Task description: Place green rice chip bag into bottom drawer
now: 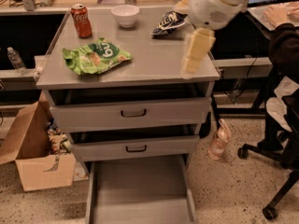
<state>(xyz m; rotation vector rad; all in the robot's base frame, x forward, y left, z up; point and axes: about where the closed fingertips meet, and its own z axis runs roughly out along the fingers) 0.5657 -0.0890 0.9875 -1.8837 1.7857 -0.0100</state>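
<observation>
While the green rice chip bag (96,56) lies on the left half of the counter (149,66) and the gripper (197,51), fully open, hovers over its right edge, traverse across and descend vertically onto a raised fold.

- The claw (191,64) hangs over the bench's (154,55) right front corner; bare top lies between it and the green rice chip bag (96,56).
- A cola can (81,20), bowl (125,15) and dark snack bag (168,22) line the back.
- The bottom drawer (140,188) stands pulled out, open from above.
</observation>
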